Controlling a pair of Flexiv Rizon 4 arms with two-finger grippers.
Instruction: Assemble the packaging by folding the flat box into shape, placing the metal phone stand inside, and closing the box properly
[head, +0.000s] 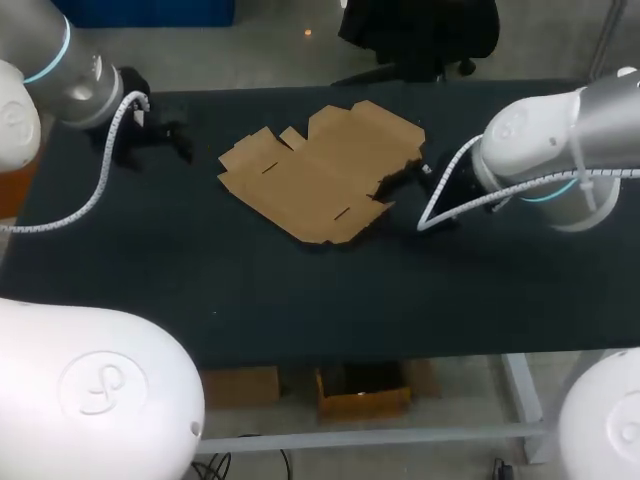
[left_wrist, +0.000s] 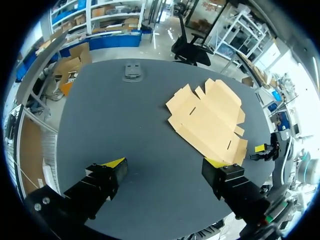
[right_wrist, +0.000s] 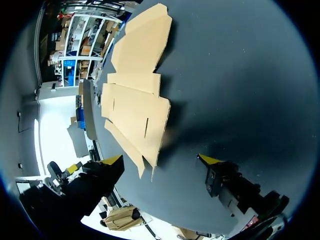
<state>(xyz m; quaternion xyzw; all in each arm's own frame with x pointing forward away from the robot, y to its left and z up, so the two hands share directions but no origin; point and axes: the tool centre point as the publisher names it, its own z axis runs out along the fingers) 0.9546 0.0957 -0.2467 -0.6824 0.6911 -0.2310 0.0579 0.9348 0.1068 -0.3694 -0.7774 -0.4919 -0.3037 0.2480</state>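
The flat box (head: 320, 175) lies in the middle of the table (head: 300, 300), not folded at all — so I think the job has hardly begun. The left gripper (left_wrist: 164, 165), off to the side, and the right gripper (right_wrist: 161, 161), just beside the box's edge, both have their fingers spread wide and hold nothing. Folding, putting in the small grey thing (left_wrist: 134, 71) — maybe the phone stand — and closing are all left.

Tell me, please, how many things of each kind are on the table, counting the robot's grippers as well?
Flat cardboard box: 1
Metal phone stand: 1
Grippers: 2, the left gripper and the right gripper, both open
Total: 4
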